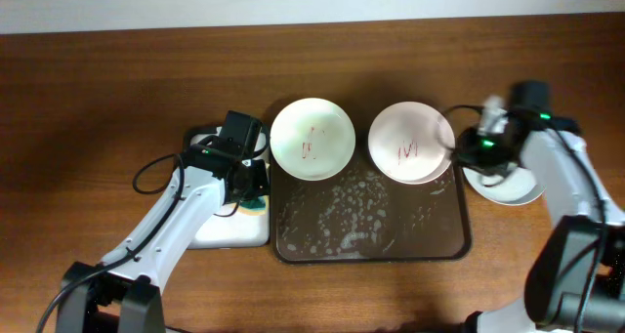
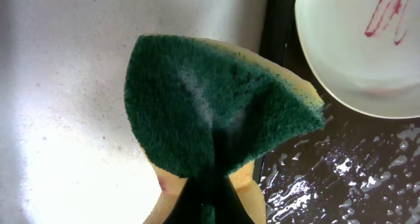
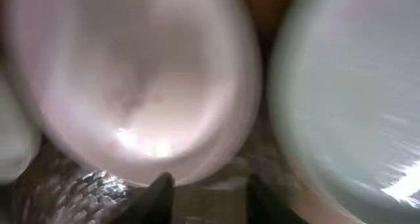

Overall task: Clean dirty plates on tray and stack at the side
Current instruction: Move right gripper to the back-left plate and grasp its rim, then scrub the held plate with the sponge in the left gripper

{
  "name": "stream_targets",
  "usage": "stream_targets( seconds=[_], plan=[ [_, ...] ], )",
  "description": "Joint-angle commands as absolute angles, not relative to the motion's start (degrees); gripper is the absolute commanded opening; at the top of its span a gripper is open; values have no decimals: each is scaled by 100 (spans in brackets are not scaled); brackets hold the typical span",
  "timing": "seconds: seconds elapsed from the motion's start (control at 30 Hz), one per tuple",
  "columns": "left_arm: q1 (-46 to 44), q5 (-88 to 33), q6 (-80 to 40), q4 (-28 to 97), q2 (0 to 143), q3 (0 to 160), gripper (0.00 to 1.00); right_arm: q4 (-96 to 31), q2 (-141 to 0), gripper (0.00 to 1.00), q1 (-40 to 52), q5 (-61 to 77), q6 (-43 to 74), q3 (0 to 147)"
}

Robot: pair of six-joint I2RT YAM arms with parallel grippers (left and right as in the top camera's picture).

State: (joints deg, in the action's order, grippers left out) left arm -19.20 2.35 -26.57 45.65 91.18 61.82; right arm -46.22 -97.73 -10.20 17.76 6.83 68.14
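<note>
The dark brown tray (image 1: pixel 371 237) lies in the middle, wet with white suds. A white plate (image 1: pixel 312 138) with red scribbles rests on its far left rim. A pale pink plate (image 1: pixel 410 143) with red stains rests on its far right corner. A pale green plate (image 1: pixel 513 187) lies on the table to the right of the tray. My left gripper (image 1: pixel 252 191) is shut on a green and yellow sponge (image 2: pixel 216 112) at the tray's left edge. My right gripper (image 1: pixel 476 152) is open and empty, between the pink plate (image 3: pixel 138 86) and the green plate (image 3: pixel 348 99).
A smaller white-lined tray (image 1: pixel 229 230) lies left of the dark tray, under the sponge; it also shows in the left wrist view (image 2: pixel 65 86). The white plate (image 2: pixel 367 46) and the wet tray floor (image 2: pixel 341 178) lie right of the sponge. The right wrist view is blurred.
</note>
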Motion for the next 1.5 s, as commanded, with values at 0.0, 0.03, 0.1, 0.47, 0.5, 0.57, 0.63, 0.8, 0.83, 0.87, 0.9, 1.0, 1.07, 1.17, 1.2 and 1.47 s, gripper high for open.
stream_targets(
  seconds=[0.0,0.03,0.1,0.47,0.5,0.57,0.63,0.8,0.83,0.87,0.9,1.0,1.07,1.17,1.2,1.47],
  plan=[
    [-1894,305,-2563,4552,9041,6189,0,-4379,-9762,47,12,1992,296,6960],
    [-1894,305,-2563,4552,9041,6189,0,-4250,-9782,49,283,1992,298,6960],
    [-1894,303,-2563,4554,9041,6189,0,-3962,-9832,52,784,1992,344,6956],
    [-1894,298,-2565,4552,9041,6189,0,-2067,-10744,54,1896,878,1149,6956],
    [-1896,298,-2565,4552,9041,6189,0,-1929,-10840,54,1925,799,1146,6956],
    [-1896,301,-2563,4552,9041,6189,0,-1706,-11013,54,1933,683,1149,6956],
    [-1896,301,-2563,4554,9041,6189,0,-1546,-11174,52,1946,635,1149,6956],
    [-1896,283,-2565,4552,9041,6189,0,-1538,-11367,34,1966,860,1149,6956],
    [-1896,281,-2565,4554,9041,6189,0,-1557,-11380,29,1986,934,1149,6956],
    [-1896,283,-2565,4554,9041,6189,0,-1559,-11380,24,1994,996,1149,6956],
    [-1896,281,-2563,4556,9041,6189,0,-1557,-11378,18,2003,1100,1149,6956],
    [-1896,283,-2563,4556,9041,6189,0,-1719,-11308,4,2001,1433,1146,6969],
    [-1896,283,-2563,4554,9041,6189,0,-2117,-11139,4,1981,1435,1144,7011],
    [-1894,283,-2563,4552,9041,6189,0,-2989,-10766,4,1979,1439,1149,7035],
    [-1894,281,-2563,4554,9041,6189,0,-3267,-10696,4,1992,1441,1149,7035],
    [-2014,-443,-2561,4316,9041,6189,0,-4466,-10739,4,1992,1461,1149,7028]
  ],
)
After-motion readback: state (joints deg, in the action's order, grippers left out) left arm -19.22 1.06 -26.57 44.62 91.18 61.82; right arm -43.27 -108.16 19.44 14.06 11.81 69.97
